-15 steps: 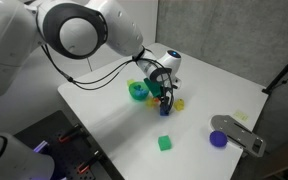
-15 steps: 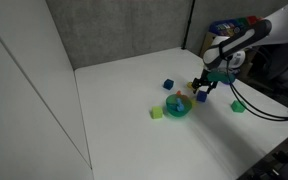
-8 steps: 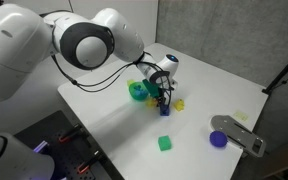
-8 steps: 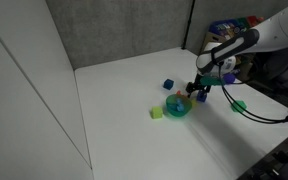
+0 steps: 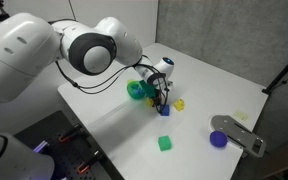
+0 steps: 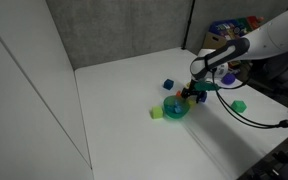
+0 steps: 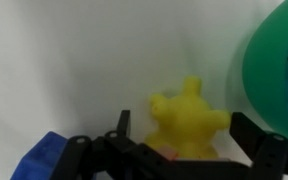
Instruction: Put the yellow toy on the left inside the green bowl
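Observation:
In the wrist view the yellow toy point(image 7: 189, 120), a small knobbly bright yellow piece, lies on the white table between my gripper's point(image 7: 184, 135) two black fingers. There is a gap on each side, so the gripper is open and astride it. The green bowl point(image 7: 281, 70) fills the right edge of that view, close beside the toy. In both exterior views the gripper point(image 5: 158, 97) point(image 6: 191, 96) is low on the table right next to the bowl point(image 5: 137, 91) point(image 6: 176, 108). The toy is partly hidden behind the fingers there.
A blue block point(image 7: 42, 160) point(image 5: 164, 111) lies close to the gripper. Another yellow piece point(image 5: 180, 103), a green cube point(image 5: 165, 143) point(image 6: 239, 105), a purple ball point(image 5: 218, 139) and a grey device point(image 5: 240, 133) are further off. A second blue block point(image 6: 168, 85) lies behind the bowl.
The gripper has come down and moved closer to the green bowl, and now sits low over the table with the yellow toy between its fingers.

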Controlling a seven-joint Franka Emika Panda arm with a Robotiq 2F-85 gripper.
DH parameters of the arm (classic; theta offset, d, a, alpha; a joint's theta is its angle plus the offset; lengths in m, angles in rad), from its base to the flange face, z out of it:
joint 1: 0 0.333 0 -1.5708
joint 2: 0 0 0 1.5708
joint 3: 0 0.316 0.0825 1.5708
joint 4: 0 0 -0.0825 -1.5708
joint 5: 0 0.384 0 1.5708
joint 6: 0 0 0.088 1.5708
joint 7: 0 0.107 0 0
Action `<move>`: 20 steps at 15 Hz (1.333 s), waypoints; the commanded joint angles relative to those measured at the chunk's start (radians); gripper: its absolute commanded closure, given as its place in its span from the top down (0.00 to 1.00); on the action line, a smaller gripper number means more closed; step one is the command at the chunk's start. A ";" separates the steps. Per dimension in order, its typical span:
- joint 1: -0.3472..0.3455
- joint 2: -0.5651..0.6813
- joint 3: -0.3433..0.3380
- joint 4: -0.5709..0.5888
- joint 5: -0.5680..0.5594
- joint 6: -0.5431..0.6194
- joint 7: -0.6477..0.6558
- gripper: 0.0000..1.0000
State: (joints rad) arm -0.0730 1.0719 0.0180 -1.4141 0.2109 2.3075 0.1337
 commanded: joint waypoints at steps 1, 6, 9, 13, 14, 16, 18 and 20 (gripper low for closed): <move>0.003 0.043 -0.004 0.063 0.000 -0.044 0.021 0.98; -0.007 0.007 -0.009 0.053 0.000 -0.069 0.015 0.55; 0.004 -0.034 -0.019 0.037 -0.008 -0.061 0.022 0.45; 0.039 -0.095 -0.023 0.013 -0.026 -0.045 0.028 0.18; 0.053 -0.107 -0.023 0.012 -0.033 -0.046 0.028 0.15; 0.082 -0.129 -0.021 0.006 -0.046 -0.050 0.027 0.10; 0.116 -0.154 -0.022 -0.014 -0.065 -0.037 0.030 0.01; 0.143 -0.200 -0.016 -0.055 -0.079 -0.039 0.022 0.06</move>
State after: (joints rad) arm 0.0382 0.9553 0.0024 -1.3890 0.1662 2.2757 0.1367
